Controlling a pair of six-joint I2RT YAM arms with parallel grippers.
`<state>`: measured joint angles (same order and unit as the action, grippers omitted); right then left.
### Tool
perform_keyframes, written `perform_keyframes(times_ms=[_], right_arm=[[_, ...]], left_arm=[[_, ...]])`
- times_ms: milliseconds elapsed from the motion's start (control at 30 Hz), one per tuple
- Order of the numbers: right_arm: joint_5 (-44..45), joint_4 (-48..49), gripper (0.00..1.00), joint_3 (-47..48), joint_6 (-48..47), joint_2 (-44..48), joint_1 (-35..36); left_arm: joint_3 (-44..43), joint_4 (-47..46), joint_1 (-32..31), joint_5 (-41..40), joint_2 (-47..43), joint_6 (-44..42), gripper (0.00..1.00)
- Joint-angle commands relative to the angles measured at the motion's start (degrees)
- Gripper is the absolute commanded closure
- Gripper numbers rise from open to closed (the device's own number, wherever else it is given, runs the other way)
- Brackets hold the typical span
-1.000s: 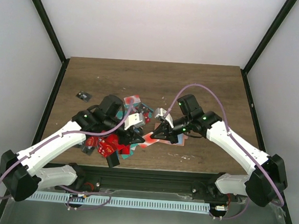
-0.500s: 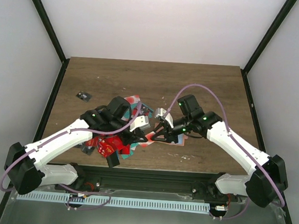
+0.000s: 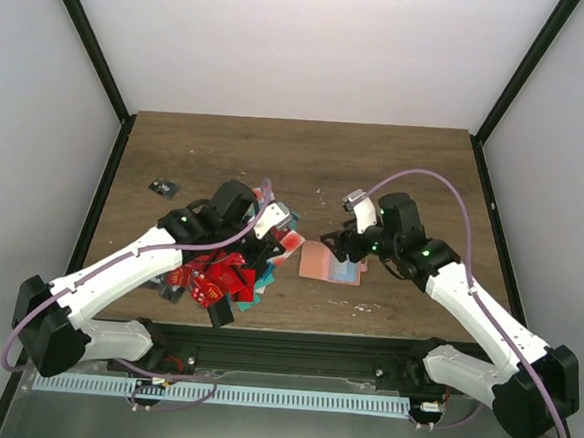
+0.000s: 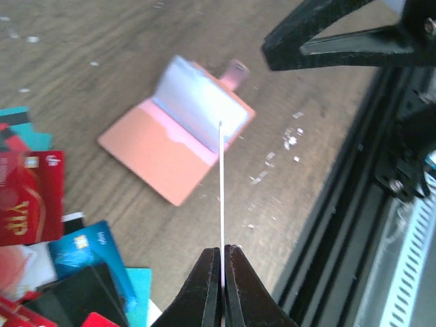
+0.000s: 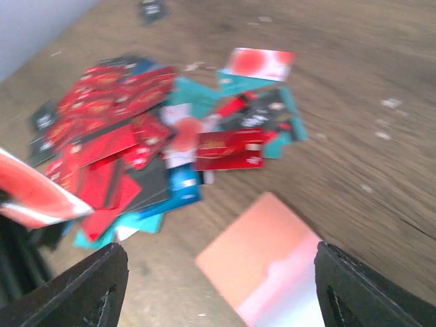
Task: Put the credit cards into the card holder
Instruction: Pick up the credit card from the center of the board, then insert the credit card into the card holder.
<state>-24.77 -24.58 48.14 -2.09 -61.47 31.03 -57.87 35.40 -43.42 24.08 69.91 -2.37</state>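
Left gripper, clamped on one card (seen edge-on), hangs near the open card holder; right gripper gapes empty.

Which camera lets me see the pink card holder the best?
The left wrist camera. There the card holder lies open and whole, its inside showing, with only a thin credit card edge across one corner. The top camera shows it small and far off. The right wrist camera shows it blurry, cut off at the bottom.

Blurry card holder at bottom edge
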Motion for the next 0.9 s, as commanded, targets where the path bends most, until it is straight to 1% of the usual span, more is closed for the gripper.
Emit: perform_keyframes(times_ms=[0,100,133,167,233,333,467,533,633,800,867], right_arm=[[18.93,1.18,0.26,-1.68,16.69,1.87,-2.7],[25.1,-4.69,0.33,-1.91,22.06,-0.04,-2.8],[25.78,-6.64,0.35,-1.8,23.33,-1.38,-2.81],[25.89,-8.36,0.36,-1.74,24.79,-2.73,-2.81],[24.33,-10.18,0.42,-1.72,26.22,-5.3,-2.81],[22.79,-12.34,0.44,-1.38,28.56,-9.53,-2.77],[26.35,-13.45,0.46,-0.91,32.83,-11.45,-2.73],[28.48,-13.1,0.5,-0.97,35.32,-11.56,-2.78],[31.56,-14.68,0.56,0.53,37.28,-14.13,-2.78],[32.13,-15.01,0.63,0.21,37.52,-17.83,-2.81],[30.6,-13.9,0.64,0.2,36.49,-19.28,-2.79]], left_arm=[[-6.9,4.85,1.1,-10.49,4.29,6.94,0.96],[-7.46,5.25,2.2,-8.57,7.61,10.23,0.96],[-7.44,5.24,2.38,-7.12,9.02,10.74,0.96],[-7.68,5.48,2.44,-5.65,10.52,11.29,0.96],[-8.52,5.98,2.49,-2.13,13.89,12.5,0.96],[-9.1,5.76,2.33,1.07,17.49,14.28,0.96],[-9.04,3.96,2.24,1.59,18.74,15.88,0.96],[-8.93,3.28,2.28,1.73,19.26,16.12,0.96],[-9.09,3.15,2.25,1.04,20.57,16.12,0.96],[-9.0,2.66,2.22,-0.93,21.49,16.49,0.96],[-8.37,1.8,2.28,-1.36,21.2,17.02,0.96]])
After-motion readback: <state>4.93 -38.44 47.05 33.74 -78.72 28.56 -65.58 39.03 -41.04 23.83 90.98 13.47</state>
